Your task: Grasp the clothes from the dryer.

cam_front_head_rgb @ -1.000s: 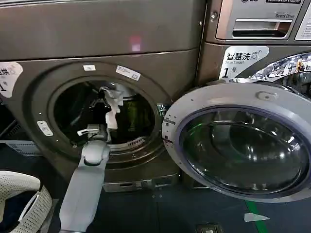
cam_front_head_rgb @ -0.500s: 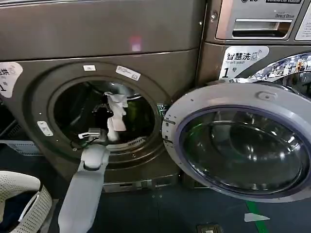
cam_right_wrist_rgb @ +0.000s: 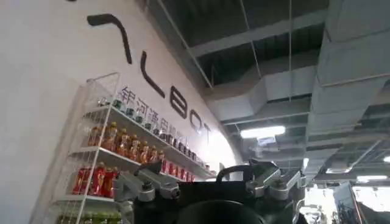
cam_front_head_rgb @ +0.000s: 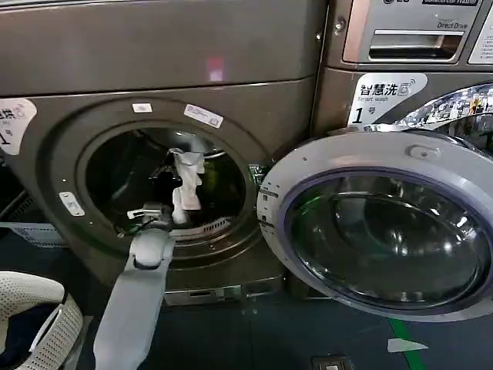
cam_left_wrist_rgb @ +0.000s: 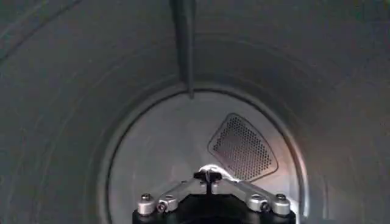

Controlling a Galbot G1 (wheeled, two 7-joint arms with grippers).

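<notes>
A dark floor runs in front of two front-loading machines standing side by side. The dryer, bronze-brown, occupies the left and centre of the head view; a white label marked 1 sits at its left edge. Its round door is swung fully open to the right, and partly covers the neighbouring machine, which carries a label reading Smart wash.

The left arm rises from the lower left and reaches through the porthole. The left gripper is inside the drum, with a white cloth hanging from it, draped downward in front of the dark drum interior. The jaws are clamped on the upper end of this cloth. In the left wrist view the gripper points toward the drum's rear wall, its jaws drawn together at a small pale bit of fabric; a perforated vent panel and one drum paddle show behind it.

The right gripper points upward toward a ceiling and a wire shelf of bottles; its jaws are apart.

A white mesh basket sits at the lower left corner of the head view, beside the arm.
</notes>
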